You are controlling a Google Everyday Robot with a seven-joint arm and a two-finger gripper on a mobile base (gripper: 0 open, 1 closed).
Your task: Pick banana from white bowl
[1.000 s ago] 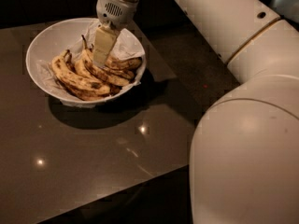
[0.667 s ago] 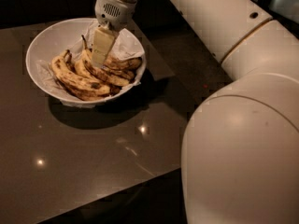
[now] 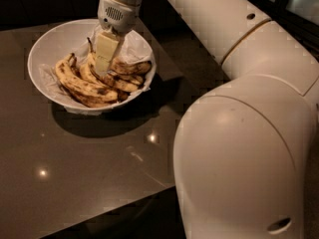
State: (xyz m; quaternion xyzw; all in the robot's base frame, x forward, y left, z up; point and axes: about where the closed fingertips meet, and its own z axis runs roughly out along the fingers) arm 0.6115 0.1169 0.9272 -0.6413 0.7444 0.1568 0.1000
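Note:
The white bowl [image 3: 45, 44] stands at the far left of the dark table and holds several spotted yellow bananas on a crinkled white liner. The banana [image 3: 90, 69] with the long thin dark stem lies curved in the middle of the pile, stem pointing up and back. My gripper [image 3: 103, 59] reaches straight down into the bowl and sits on or around this banana just right of its stem. The part of the banana under the gripper is hidden.
Other spotted bananas lie left [image 3: 75, 86] and right [image 3: 130, 66] of the gripper in the bowl. The glossy dark table [image 3: 99, 173] ends in a front edge near the bottom. My large white arm [image 3: 239, 148] fills the right side.
The gripper has stayed in the bowl at almost the same spot. The arm's big lower link has swung left and fills more of the view. Bowl and bananas have not moved.

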